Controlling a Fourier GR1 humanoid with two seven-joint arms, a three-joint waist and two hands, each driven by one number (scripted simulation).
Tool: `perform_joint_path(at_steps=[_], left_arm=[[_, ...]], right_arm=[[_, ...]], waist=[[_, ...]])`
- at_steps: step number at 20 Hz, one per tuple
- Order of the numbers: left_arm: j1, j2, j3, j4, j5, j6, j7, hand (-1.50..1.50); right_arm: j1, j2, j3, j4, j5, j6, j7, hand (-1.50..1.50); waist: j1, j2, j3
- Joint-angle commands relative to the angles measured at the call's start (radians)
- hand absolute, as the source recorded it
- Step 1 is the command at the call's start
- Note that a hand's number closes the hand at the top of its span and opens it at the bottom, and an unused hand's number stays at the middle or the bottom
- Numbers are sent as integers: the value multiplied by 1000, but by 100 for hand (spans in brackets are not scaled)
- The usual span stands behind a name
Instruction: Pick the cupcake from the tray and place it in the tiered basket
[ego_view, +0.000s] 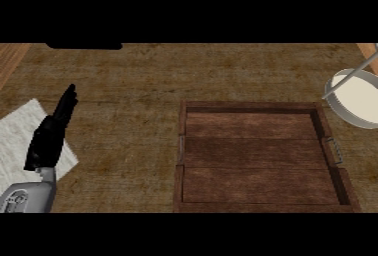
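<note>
Head view: we see a wooden tray, a tiered basket at the right edge, and one hand at the left.

From the head view, we find the rectangular tray of dark brown planks with raised walls and a metal handle on its right side; its floor shows only bare boards, and we cannot spot the cupcake anywhere. The tiered basket is round, with a pale cream floor, white rim and thin metal rods. The counter looks coarse and brownish. Our left hand rests over a white cloth, fingers straight and together, holding nothing.
</note>
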Motion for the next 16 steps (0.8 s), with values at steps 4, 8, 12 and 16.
perform_joint_path(at_steps=[4, 8, 12, 16], left_arm=[[-12, -20, -6, 19, -26, 10, -2, 0], [-17, -22, 1, -10, -9, -4, 34, 0], [-69, -8, 29, 97, -21, -1, -30, 0], [-33, -9, 25, 20, -5, -10, 0, 0]], right_arm=[[-92, -25, -4, 328, 32, -49, -265, 150], [-122, 0, -10, 451, 16, -26, -335, 150], [-165, -5, -8, 571, 30, 11, -375, 150], [-166, 11, -71, 700, -30, 92, -307, -150]], waist=[[-6, -2, 0], [-5, -2, 0], [-11, -1, 0], [3, 2, 1]])
